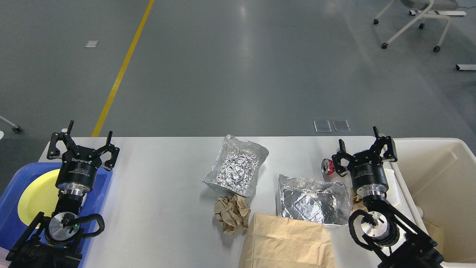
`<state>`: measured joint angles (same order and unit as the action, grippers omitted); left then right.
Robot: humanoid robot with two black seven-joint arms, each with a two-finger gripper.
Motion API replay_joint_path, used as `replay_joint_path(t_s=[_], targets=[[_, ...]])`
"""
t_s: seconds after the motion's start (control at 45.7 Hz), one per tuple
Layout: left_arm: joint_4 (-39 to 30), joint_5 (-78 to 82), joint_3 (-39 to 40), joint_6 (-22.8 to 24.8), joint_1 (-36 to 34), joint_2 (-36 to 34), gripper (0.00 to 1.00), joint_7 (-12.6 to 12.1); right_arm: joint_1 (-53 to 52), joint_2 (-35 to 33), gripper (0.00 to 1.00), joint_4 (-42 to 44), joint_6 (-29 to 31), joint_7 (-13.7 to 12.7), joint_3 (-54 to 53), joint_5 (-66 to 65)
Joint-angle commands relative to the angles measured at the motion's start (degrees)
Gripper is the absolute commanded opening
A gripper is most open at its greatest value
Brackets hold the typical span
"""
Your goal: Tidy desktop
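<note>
The white desktop (160, 186) spans the view. On it lie two crumpled foil trays, one at the middle (235, 169) and one to its right (311, 199). A crumpled brown paper ball (232, 213) sits below the first, and a brown paper bag (286, 242) lies at the front edge. A red can (328, 166) lies on its side just left of my right gripper (359, 141), which stands open and empty. My left gripper (88, 136) is open and empty above the far left corner.
A blue tray (104, 186) holding a yellow plate (39, 195) sits at the left edge under my left arm. A cream-white bin (438, 175) stands at the right. More crumpled brown paper (357, 199) shows beside my right wrist. Grey floor lies beyond the table.
</note>
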<state>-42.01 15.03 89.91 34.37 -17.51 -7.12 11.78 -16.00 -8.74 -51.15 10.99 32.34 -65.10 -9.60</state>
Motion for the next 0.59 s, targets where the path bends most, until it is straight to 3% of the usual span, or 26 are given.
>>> replay_joint_path(t_s=[0.0, 0.241, 0.569], targets=[[0.0, 0.0, 0.0, 0.0, 0.0, 0.0, 0.96, 0.0, -0.3, -0.5, 1.00, 0.1, -0.2, -0.1, 0.0, 0.2], [0.0, 0.0, 0.0, 0.0, 0.0, 0.0, 0.96, 0.0, -2.8, -6.0, 1.00, -0.1, -0.1, -0.8, -3.4, 0.2], [0.1, 0.0, 0.0, 0.0, 0.0, 0.0, 0.96, 0.0, -5.1, -8.9, 1.00, -0.3, 0.0, -4.7, -3.4, 0.3]])
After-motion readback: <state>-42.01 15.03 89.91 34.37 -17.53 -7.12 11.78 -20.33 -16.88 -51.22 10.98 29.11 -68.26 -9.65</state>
